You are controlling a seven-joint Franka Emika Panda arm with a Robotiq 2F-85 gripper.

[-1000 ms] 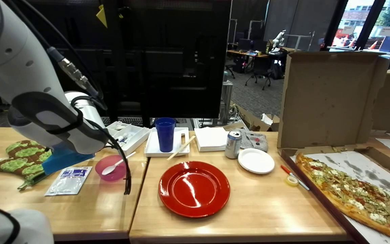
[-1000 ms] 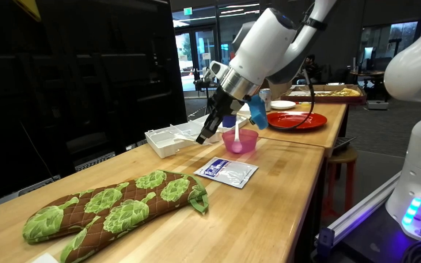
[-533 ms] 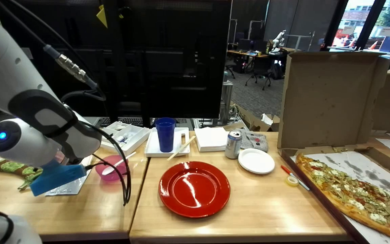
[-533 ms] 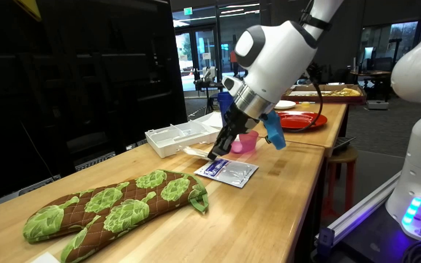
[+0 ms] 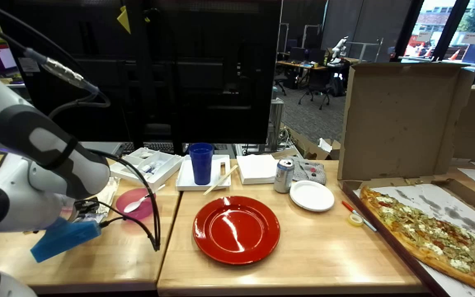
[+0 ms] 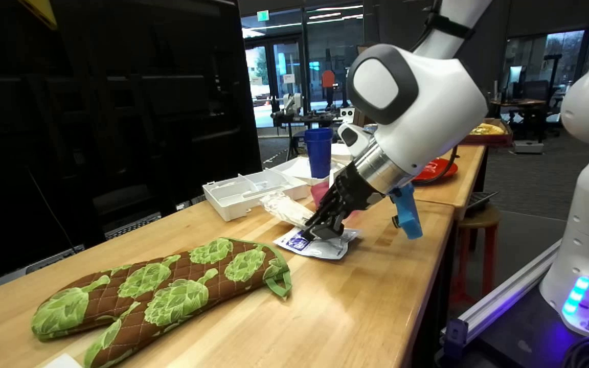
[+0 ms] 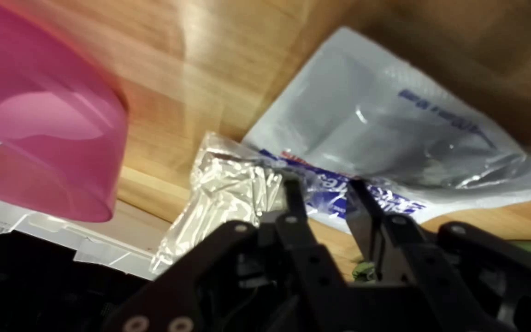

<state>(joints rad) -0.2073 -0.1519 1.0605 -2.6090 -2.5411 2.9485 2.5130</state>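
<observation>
1. The black two-fingered claw stands unclenched, tilted downward, its fingers parted part-way with a visible gap between the tips.
2. Through that gap shows the blue printed band of a flat silver foil packet. A crinkled clear plastic wrapper lies right beside one finger; whether they touch, I cannot tell.
3. The packet lies on the pale wooden desk, below the claw, somewhat buckled. In an exterior view its printed end points left and its plain silver end right.
4. In that same view the wrapper's long axis runs from far left to near right, with its near end at the claw and the packet.
5. A translucent pink plastic bowl stands near the wrapper, a white plastic spoon leaning in it. Farther left is a white compartmented plastic tray; near left lies a brown-and-green quilted oven mitt.
6. In an exterior view the white robot arm and its blue plastic mount hide most of the packet, and black cables hang before the bowl's right edge.
7. Farther right sits a glossy red round plate.
</observation>
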